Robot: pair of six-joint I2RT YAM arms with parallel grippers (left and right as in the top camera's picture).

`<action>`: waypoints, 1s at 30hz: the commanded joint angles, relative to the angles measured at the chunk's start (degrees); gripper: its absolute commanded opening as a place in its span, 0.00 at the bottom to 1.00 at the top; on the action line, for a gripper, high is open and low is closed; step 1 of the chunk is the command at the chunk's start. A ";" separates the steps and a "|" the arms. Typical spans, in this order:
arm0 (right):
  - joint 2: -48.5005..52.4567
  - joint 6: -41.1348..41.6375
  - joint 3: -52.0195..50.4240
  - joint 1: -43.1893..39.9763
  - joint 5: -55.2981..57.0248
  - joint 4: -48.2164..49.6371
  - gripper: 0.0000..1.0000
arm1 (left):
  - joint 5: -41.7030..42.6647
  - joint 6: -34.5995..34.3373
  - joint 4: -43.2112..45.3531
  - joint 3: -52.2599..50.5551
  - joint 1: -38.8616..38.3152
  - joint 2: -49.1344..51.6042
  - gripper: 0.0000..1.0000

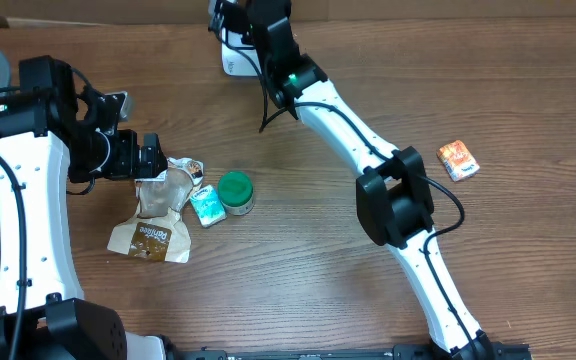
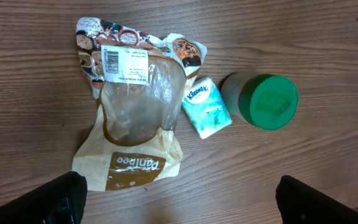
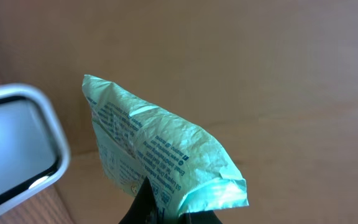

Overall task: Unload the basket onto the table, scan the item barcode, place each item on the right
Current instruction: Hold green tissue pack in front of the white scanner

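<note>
Right wrist: right jaws clamp green packet (image 3: 160,155); its print should face the presumed scanner (image 3: 17,143); left jaws spread, empty.

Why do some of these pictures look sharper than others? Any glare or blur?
Right wrist view: the green packet is crisp, the brown background behind it soft, and the scanner window shows a bright reflection. Left wrist view: sharp, with mild sheen on the clear bag. Overhead view: evenly lit, soft shadows.
</note>
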 commanded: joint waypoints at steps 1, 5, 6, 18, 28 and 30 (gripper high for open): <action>1.36 -6.86 0.68 -0.15 -0.50 1.20 0.04 | 0.63 1.51 -0.02 0.04 0.09 0.44 1.00; 1.44 -6.99 0.68 -0.15 -0.33 1.25 0.04 | 0.63 1.51 -0.02 0.04 0.09 0.44 1.00; 1.46 -6.99 0.68 -0.15 -0.31 1.27 0.04 | 0.63 1.51 -0.02 0.04 0.09 0.44 1.00; 1.90 -6.97 0.68 -0.15 -0.48 -2.47 0.04 | 0.63 1.51 -0.02 0.04 0.09 0.44 1.00; 1.90 -7.39 0.68 0.20 -1.55 -4.76 0.04 | 0.63 1.51 -0.02 0.04 0.09 0.44 1.00; 1.90 -7.39 0.68 0.22 -1.60 -6.88 0.04 | 0.63 1.51 -0.02 0.04 0.09 0.44 1.00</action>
